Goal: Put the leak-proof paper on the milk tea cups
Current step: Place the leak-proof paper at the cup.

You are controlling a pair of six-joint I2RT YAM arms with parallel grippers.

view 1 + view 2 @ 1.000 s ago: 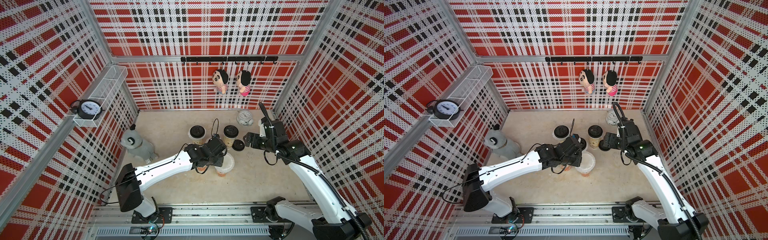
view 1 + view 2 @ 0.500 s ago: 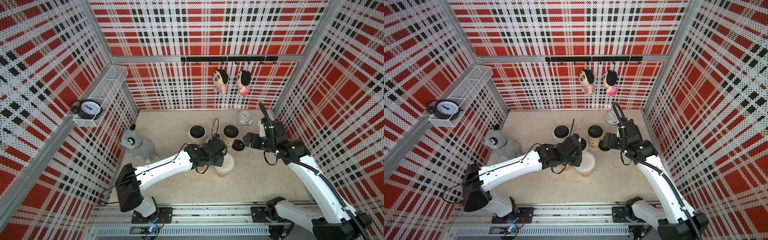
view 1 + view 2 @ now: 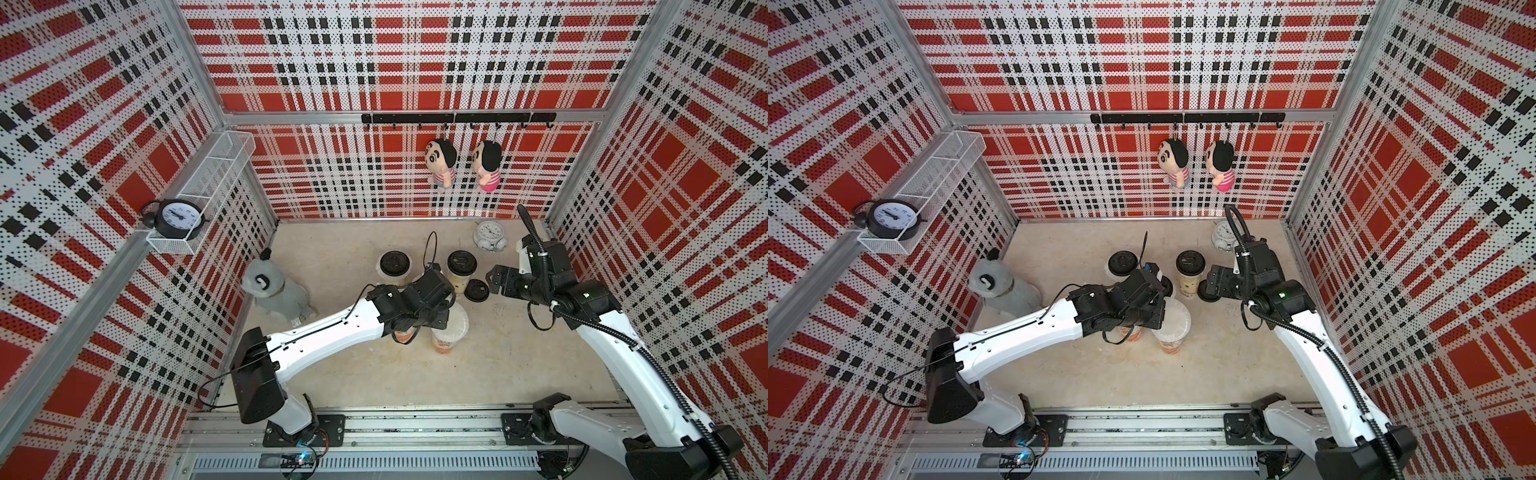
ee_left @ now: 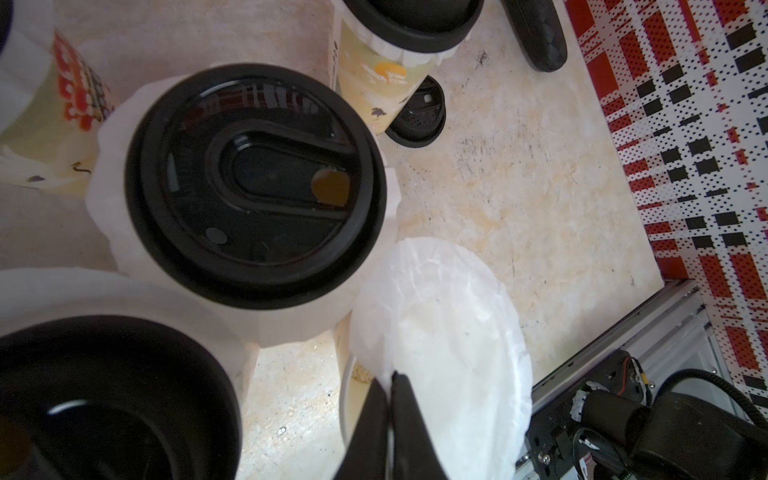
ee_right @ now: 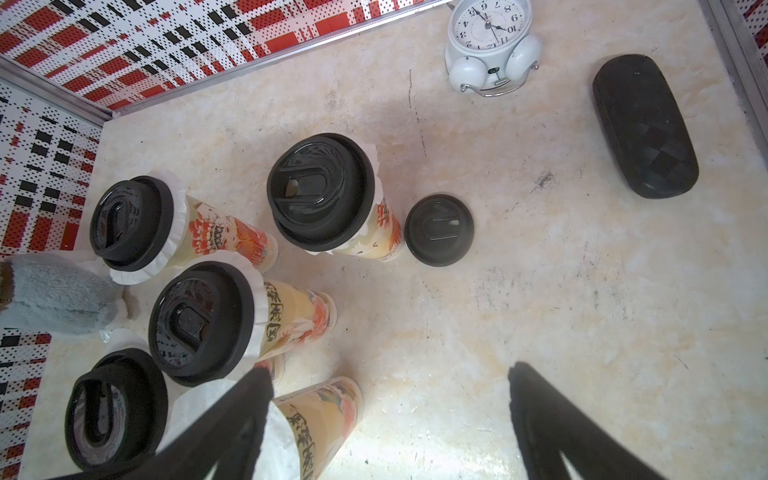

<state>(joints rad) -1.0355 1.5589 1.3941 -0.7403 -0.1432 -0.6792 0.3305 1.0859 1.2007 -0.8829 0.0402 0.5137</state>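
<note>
nothing visibly moved since the earlier top views. landmark: loose black lid (image 5: 438, 230), flat on the tabletop (image 5: 540, 299).
done: four milk tea cups (image 5: 291, 316), one just beside that lid and three farther off, each already papered and capped in black.
in hand: fifth cup (image 3: 444, 348), on the robot's side of the lid; leak-proof paper (image 4: 449, 332) lies off-centre on its mouth, rim partly bare. left gripper (image 4: 388, 377) pinched on the sheet's edge. right gripper (image 5: 388, 372) wide, empty, near the lid.
judged left: centre sheet, release.
tabletop beige, marbled, scuffed. walls (image 3: 395, 62) red-black-white plaid perforated panels.
</note>
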